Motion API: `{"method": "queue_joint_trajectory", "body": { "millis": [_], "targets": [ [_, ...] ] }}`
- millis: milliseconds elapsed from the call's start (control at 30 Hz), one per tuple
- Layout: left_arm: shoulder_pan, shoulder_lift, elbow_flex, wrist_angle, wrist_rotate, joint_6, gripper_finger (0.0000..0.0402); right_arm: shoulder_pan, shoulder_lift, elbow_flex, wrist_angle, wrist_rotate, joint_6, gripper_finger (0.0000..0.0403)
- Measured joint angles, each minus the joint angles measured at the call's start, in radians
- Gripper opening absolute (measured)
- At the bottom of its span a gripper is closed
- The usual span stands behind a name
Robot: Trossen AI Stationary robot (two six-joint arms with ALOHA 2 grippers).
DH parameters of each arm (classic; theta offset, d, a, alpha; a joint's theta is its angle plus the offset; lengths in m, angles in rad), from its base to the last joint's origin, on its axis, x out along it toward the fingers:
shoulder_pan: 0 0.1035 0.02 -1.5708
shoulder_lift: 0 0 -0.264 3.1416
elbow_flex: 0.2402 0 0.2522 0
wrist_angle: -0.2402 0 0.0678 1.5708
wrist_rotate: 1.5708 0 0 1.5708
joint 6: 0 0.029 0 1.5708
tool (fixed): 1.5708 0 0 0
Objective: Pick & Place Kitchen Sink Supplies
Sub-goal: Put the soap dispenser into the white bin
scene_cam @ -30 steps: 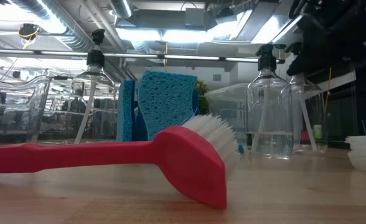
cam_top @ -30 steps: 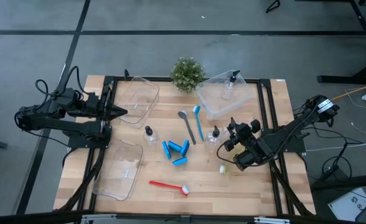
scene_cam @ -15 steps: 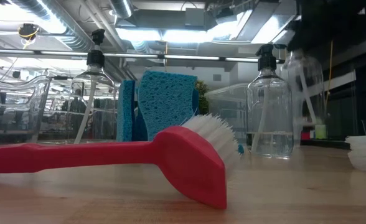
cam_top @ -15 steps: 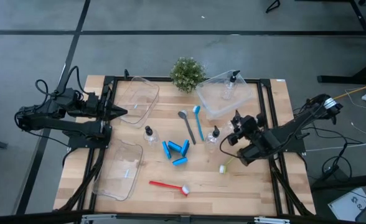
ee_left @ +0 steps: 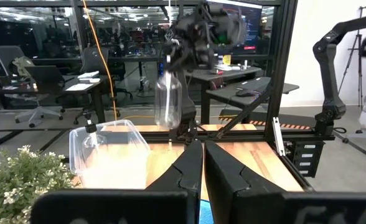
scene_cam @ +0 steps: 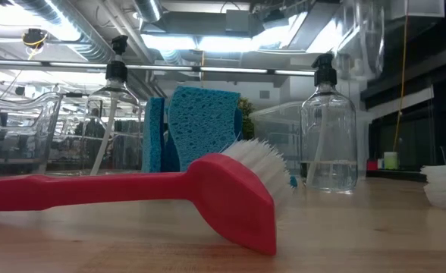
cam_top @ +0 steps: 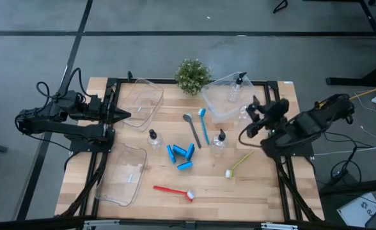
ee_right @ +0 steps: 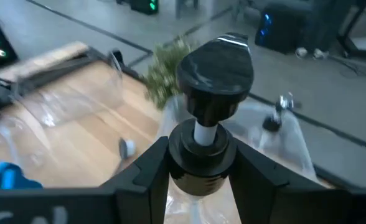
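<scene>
My right gripper (cam_top: 252, 119) is shut on a clear black-capped bottle (ee_left: 169, 99), held high above the table beside the tilted clear bin (cam_top: 229, 97). That bin holds another bottle (cam_top: 237, 88). Two more bottles (cam_top: 153, 137) (cam_top: 220, 137) stand upright on the wood. The grey brush (cam_top: 191, 128), blue brush (cam_top: 204, 124), yellow-green brush (cam_top: 239, 164) and red brush (cam_top: 174, 190) lie flat. Blue sponge pieces (cam_top: 181, 155) stand on edge mid-table. My left gripper (cam_top: 123, 115) waits shut at the table's left edge. My right gripper pinches the bottle at its neck collar (ee_right: 201, 148), just under the black pump cap (ee_right: 215, 68), with one finger (ee_right: 147, 169) on each side. The fingers come from the table's right side. The bottle hangs upright below them (scene_cam: 367, 34), lifted clear of the table.
A small green potted plant (cam_top: 192, 75) stands at the far edge next to the tilted bin. Two more clear bins lie on the left half, one far (cam_top: 142, 102) and one near (cam_top: 123, 174). Bare wood shows along the near right part.
My right gripper has risen and moved toward the far edge and the tilted bin, carrying the bottle with it. The bottle stood on the table a second ago and now hangs well above it. The yellow-green brush, half covered by the arm before, lies fully in view.
</scene>
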Motion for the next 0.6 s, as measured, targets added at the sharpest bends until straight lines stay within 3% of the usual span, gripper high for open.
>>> {"method": "queue_joint_trajectory", "body": {
  "millis": [267,600],
  "targets": [
    [0.0,0.0,0.0,0.0,0.0,0.0,0.001,-0.057,0.0,0.203,0.014,0.052,-0.253,0.0135],
    [0.0,0.0,0.0,0.0,0.0,0.0,0.0013,-0.138,0.007,0.212,0.11,0.039,-0.36,0.0135]
  ]
}}
